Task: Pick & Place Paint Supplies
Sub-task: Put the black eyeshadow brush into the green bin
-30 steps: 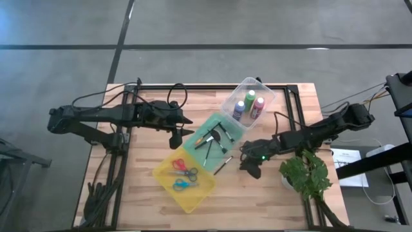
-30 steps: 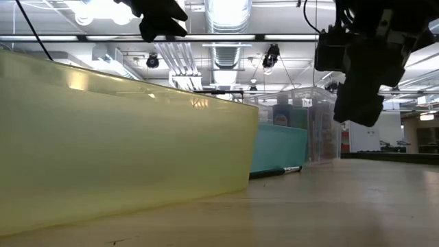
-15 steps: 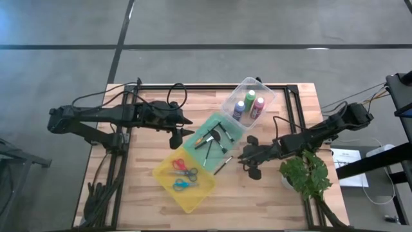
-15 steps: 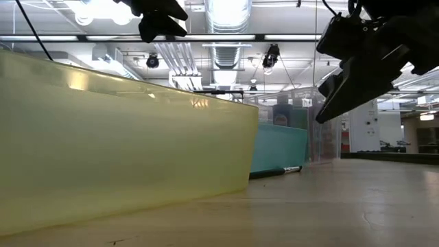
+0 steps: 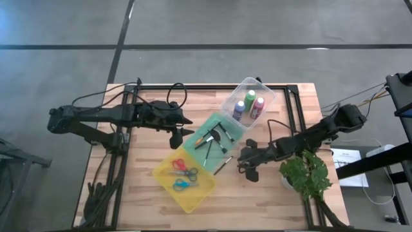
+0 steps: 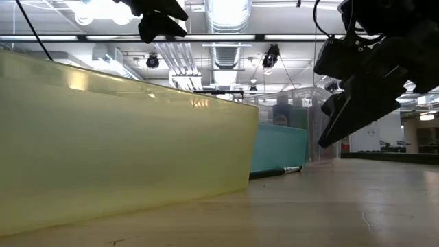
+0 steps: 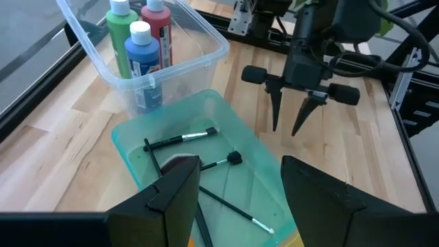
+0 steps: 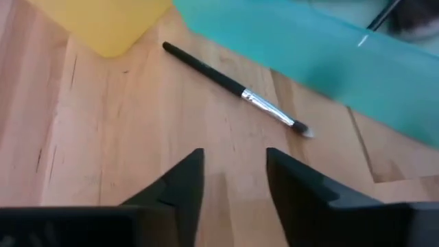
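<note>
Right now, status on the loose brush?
Right gripper open, empty, above loose brush. Brush flat on table beside green bin. Left gripper open, waiting. Nothing blocking.

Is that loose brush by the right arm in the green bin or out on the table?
Out. The brush lies flat on the wood beside the green bin.

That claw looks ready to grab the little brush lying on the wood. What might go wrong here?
The loose brush is thin and lies flat on the table, so the right gripper, fingers open, might pinch wood or flick it away. It also lies close beside the green bin and yellow bin, so a finger could bump a wall. The left gripper hovers beside the green bin, where the arms could crowd each other.
</note>
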